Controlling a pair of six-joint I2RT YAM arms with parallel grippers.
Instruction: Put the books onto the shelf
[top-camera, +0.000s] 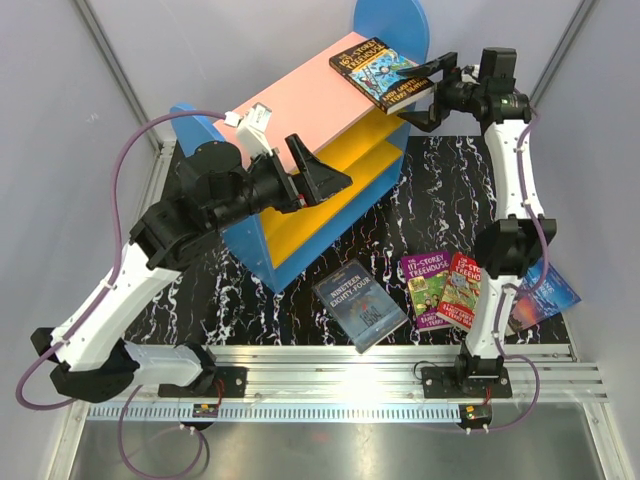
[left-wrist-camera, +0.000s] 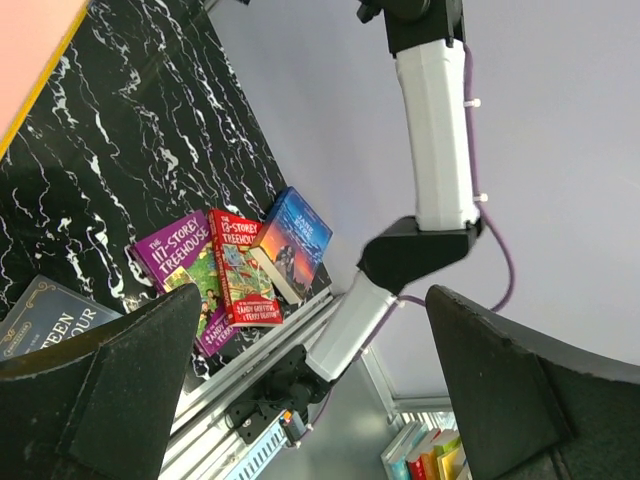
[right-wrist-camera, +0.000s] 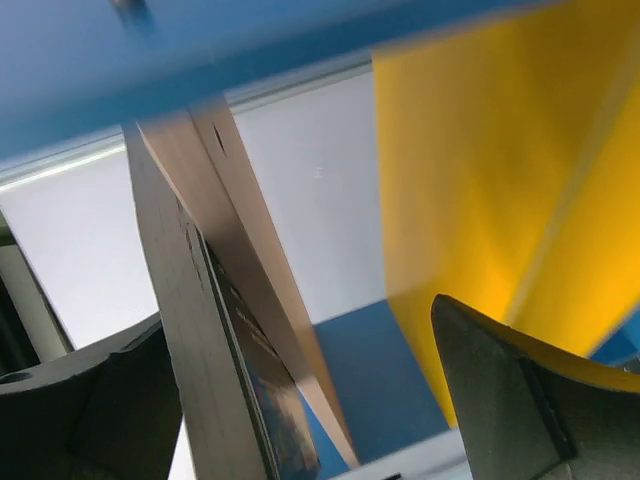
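Observation:
A teal Treehouse book (top-camera: 380, 68) lies flat on the pink top board of the shelf (top-camera: 300, 100), at its right end. My right gripper (top-camera: 412, 93) is open, one finger over that book's right edge and one below the board. In the right wrist view the book's page edge (right-wrist-camera: 195, 340) stands just beside the left finger (right-wrist-camera: 80, 410), well apart from the right one. My left gripper (top-camera: 322, 162) hangs open and empty over the shelf's front. Three books lie on the table: Nineteen Eighty-Four (top-camera: 358, 305), a purple Treehouse (top-camera: 425, 285) and a red Treehouse (top-camera: 465, 290).
A dark blue book (top-camera: 545, 290) lies behind the right arm's base, partly hidden. The left wrist view looks down past open fingers (left-wrist-camera: 530, 390) at the purple (left-wrist-camera: 185, 265), red (left-wrist-camera: 240, 268) and blue (left-wrist-camera: 295, 240) books and the right arm. Grey walls enclose the black marbled table (top-camera: 430, 190).

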